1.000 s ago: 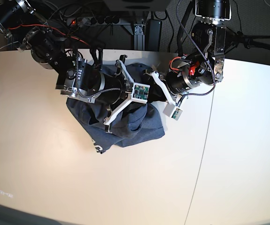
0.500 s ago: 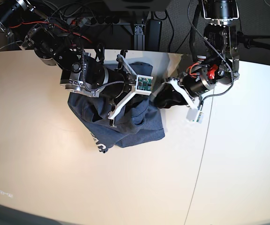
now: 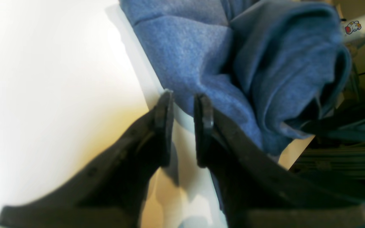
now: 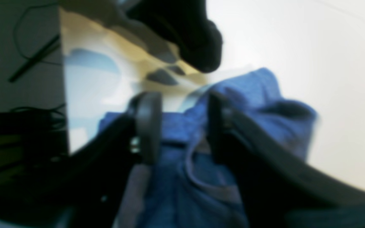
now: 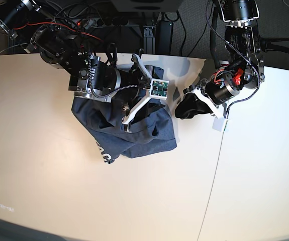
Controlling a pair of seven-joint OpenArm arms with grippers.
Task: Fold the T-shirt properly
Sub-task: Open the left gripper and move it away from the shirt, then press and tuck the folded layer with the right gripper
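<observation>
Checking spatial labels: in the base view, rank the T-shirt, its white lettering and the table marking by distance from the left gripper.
From left gripper:
1. T-shirt, just left in view.
2. White lettering, shirt's lower-left edge.
3. Table marking, far lower-left corner.

The T-shirt (image 5: 129,133) lies bunched on the table (image 5: 59,191). The right gripper (image 5: 139,108) hangs over it. The left gripper (image 5: 187,110) is beside its edge.

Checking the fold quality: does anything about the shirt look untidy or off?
Yes. The T-shirt lies bunched in a rumpled heap near the table's far edge, with uneven overlapping folds and white lettering peeking out at its lower left corner. No flat, squared fold shows.
</observation>
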